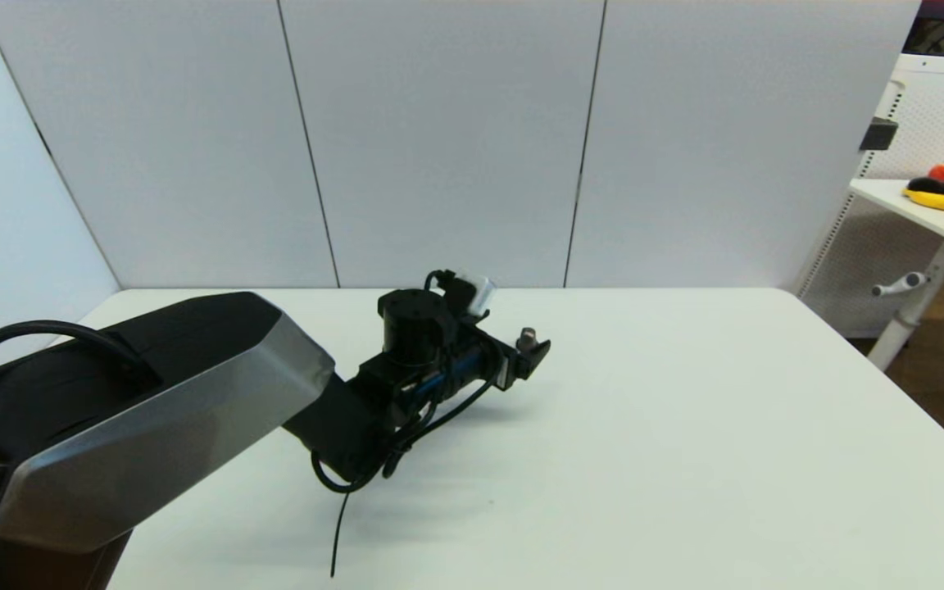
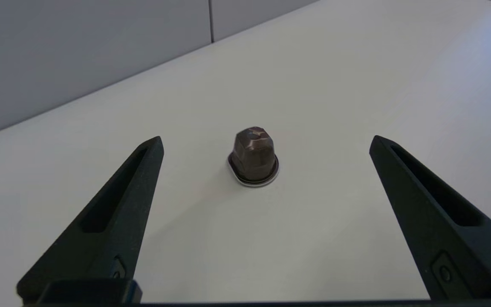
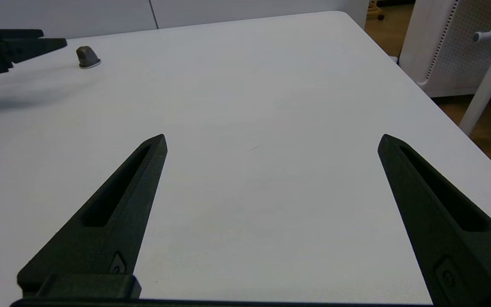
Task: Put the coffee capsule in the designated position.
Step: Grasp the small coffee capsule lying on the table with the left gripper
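The coffee capsule (image 2: 254, 155) is small and dark, and stands dome up on its wide rim on the white tabletop. It lies just beyond the tips of my left gripper (image 2: 267, 140), centred in the gap. That gripper is open and touches nothing. In the head view the capsule (image 1: 528, 334) peeks out right past the left gripper (image 1: 531, 356) near the table's middle. My right gripper (image 3: 273, 138) hangs open and empty over bare table, far from the capsule (image 3: 87, 56). No mark shows the designated position.
White wall panels (image 1: 439, 139) close off the back and left of the table. The table's right edge (image 1: 890, 385) drops to the floor, with a second white table (image 1: 923, 209) carrying yellow and red items beyond it. A loose black cable (image 1: 341, 524) hangs under the left arm.
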`<state>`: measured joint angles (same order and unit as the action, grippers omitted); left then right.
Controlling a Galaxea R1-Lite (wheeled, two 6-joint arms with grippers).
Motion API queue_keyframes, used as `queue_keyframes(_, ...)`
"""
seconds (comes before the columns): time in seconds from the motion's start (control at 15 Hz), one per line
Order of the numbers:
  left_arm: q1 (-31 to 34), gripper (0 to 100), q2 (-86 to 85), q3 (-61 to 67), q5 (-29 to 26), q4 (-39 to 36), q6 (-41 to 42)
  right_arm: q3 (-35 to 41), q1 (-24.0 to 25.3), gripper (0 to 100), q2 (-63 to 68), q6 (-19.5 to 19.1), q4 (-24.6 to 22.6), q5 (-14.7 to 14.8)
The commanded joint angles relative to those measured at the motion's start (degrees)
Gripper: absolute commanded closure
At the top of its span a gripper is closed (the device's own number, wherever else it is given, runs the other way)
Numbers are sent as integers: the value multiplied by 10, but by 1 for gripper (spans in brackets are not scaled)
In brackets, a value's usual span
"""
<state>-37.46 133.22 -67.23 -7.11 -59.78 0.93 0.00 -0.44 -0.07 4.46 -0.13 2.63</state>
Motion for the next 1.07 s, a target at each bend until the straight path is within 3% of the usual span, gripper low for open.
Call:
queue_keyframes(0.07, -1, 0, 25, -62, 0, 38, 6, 1, 0, 0, 1, 0, 0, 0)
queue_keyframes(0.53, -6, 0, 53, -130, 0, 115, 8, 1, 0, 0, 1, 1, 0, 1)
queue_keyframes(1.07, -5, 0, 85, -149, 1, 119, 7, 0, 0, 0, 1, 1, 0, 0)
